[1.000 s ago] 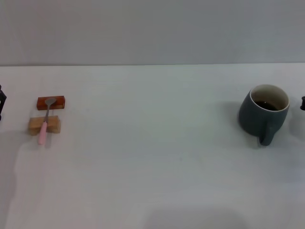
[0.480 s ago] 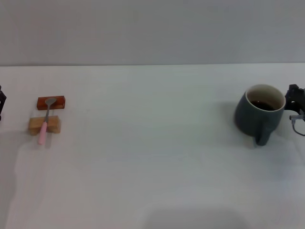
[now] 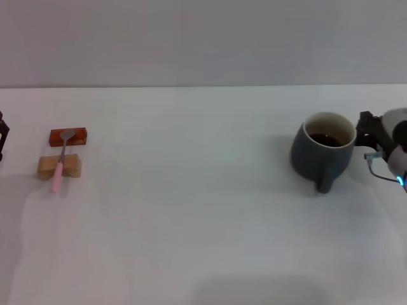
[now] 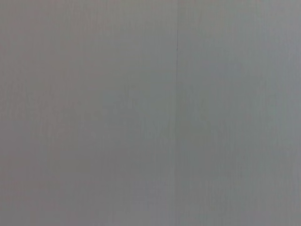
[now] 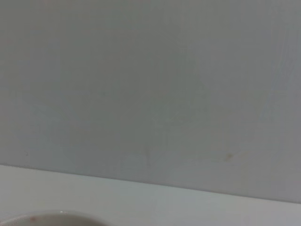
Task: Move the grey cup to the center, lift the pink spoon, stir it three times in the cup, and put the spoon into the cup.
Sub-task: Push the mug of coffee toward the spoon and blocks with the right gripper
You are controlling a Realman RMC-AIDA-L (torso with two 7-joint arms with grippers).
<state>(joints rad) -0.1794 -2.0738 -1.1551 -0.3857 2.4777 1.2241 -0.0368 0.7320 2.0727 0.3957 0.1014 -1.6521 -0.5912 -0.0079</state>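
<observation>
The grey cup (image 3: 322, 151) stands on the white table (image 3: 203, 210) at the right, handle toward me, with dark liquid inside. My right gripper (image 3: 369, 135) is at the cup's right side, right against it. The cup's pale rim also shows at the edge of the right wrist view (image 5: 47, 219). The pink spoon (image 3: 61, 160) lies at the far left, its metal bowl on a red-brown block (image 3: 68, 136) and its pink handle across a tan wooden block (image 3: 58, 167). My left gripper (image 3: 2, 135) is just visible at the left edge, apart from the spoon.
A grey wall (image 3: 203, 38) rises behind the table's far edge. The left wrist view shows only that plain grey surface. White tabletop lies between the spoon blocks and the cup.
The right gripper has come in from the right edge and the cup has slid left, toward the table's middle. The spoon, the blocks and the left arm have not moved.
</observation>
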